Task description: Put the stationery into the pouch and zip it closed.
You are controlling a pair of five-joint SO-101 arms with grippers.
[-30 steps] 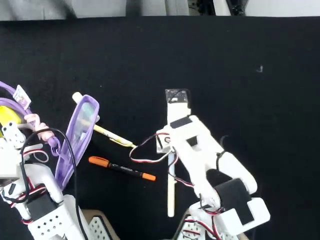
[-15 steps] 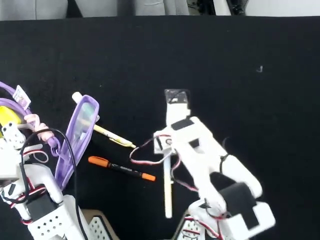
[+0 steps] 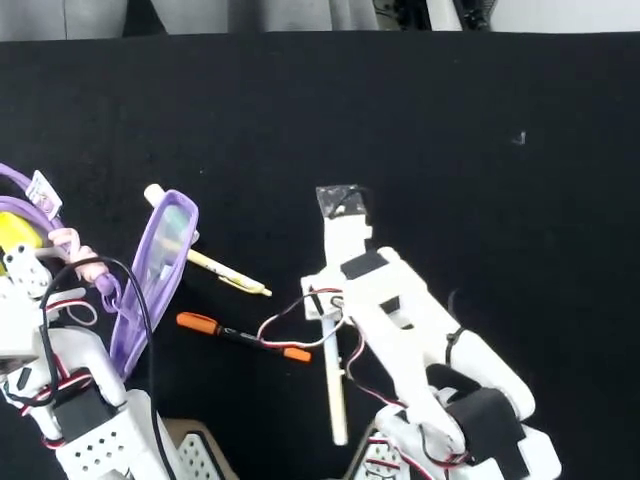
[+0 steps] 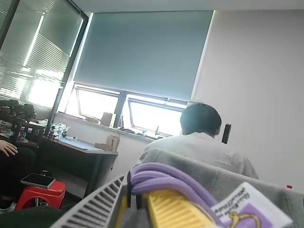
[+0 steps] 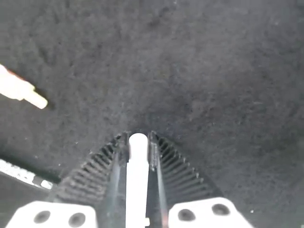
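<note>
The purple pouch stands open at the table's left, and my left gripper is shut by the purple cord loops beside it. A yellow pen lies with one end at the pouch mouth; its pale end also shows in the right wrist view. Just in front of it on the cloth lies an orange marker. At the middle of the table my right gripper is shut on a long cream-white pen, whose tip sits between the ribbed fingers.
The table is covered in black cloth, bare across the back and the right. Both arm bases stand at the front edge. Loose red and white wires hang by the right arm's wrist.
The right arm has swung a little to the left with the cream-white pen, whose free end now lies slightly nearer the front edge. The left arm and pouch have not moved.
</note>
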